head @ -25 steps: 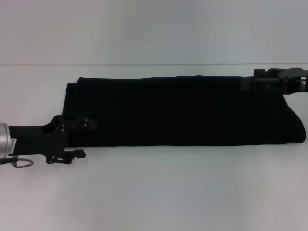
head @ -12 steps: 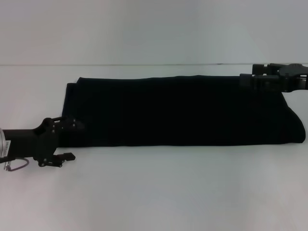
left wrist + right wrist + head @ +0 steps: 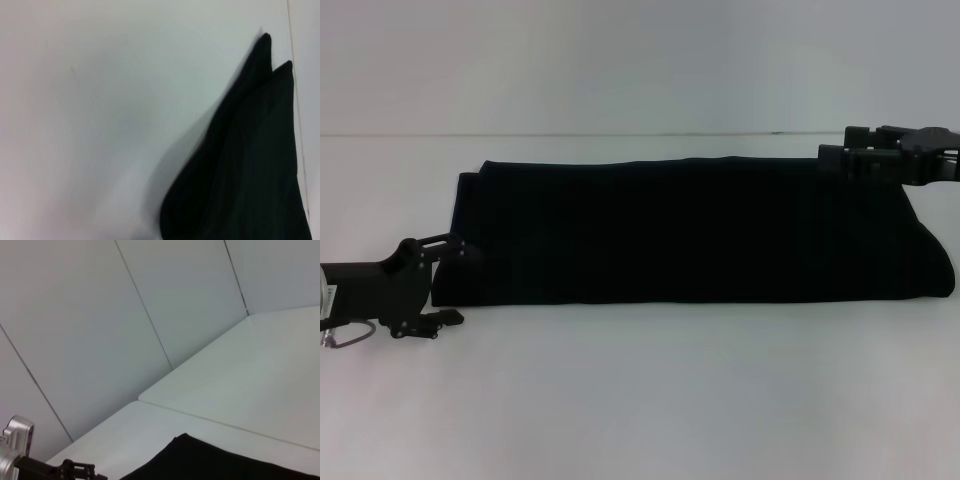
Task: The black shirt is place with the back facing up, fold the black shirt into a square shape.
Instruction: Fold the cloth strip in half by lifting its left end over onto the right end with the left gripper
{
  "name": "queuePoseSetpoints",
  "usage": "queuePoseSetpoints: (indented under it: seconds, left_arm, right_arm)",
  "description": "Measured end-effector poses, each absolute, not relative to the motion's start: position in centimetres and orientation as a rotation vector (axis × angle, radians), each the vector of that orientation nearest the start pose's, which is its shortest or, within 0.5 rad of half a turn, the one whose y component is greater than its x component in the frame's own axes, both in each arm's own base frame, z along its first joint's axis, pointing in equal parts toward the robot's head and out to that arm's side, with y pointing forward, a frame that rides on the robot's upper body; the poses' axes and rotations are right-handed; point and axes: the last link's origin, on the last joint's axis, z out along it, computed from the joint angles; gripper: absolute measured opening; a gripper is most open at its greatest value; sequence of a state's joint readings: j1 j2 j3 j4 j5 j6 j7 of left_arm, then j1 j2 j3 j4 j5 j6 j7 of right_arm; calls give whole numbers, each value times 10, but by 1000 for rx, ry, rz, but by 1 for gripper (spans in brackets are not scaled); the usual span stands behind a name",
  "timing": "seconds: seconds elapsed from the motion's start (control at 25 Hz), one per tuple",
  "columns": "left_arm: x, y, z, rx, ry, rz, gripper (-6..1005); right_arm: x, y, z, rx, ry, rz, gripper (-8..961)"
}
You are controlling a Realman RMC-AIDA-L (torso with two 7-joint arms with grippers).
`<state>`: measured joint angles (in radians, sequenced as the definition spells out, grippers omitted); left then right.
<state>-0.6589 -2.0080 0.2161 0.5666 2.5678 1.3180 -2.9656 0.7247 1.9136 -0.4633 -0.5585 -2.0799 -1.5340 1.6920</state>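
Note:
The black shirt [image 3: 700, 230] lies on the white table as a long band folded lengthwise, running left to right. My left gripper [image 3: 455, 282] is open and empty, at the band's near left corner, with its fingers [image 3: 448, 318] apart. My right gripper [image 3: 832, 160] hovers at the far right edge of the shirt. The shirt's folded end shows in the left wrist view [image 3: 250, 165]. Its edge also shows in the right wrist view [image 3: 210, 462], where the left gripper [image 3: 65, 471] appears far off.
The white table [image 3: 640, 400] stretches in front of the shirt. A pale wall [image 3: 640, 60] rises behind the table's far edge. Wall panels and a table corner show in the right wrist view [image 3: 150, 340].
My left gripper has drawn back to the left, still at the shirt's near left corner. My right gripper has risen a little. The shirt has not moved.

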Motion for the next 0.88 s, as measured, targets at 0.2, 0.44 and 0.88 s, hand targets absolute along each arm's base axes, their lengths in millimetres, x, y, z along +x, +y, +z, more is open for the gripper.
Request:
queuePoseSetpoints:
  seconds: [0.2, 0.44, 0.88]
  left_arm:
    - [-335, 361, 30, 1457, 2952, 793, 916]
    - [-336, 362, 28, 1451, 2959, 808, 915]
    - [-339, 372, 33, 1472, 2993, 891, 915]
  right_arm:
    - [243, 398, 75, -2533, 912, 796, 930]
    - [243, 398, 76, -2532, 912, 796, 930]
    - [243, 398, 79, -2523, 909, 805, 930]
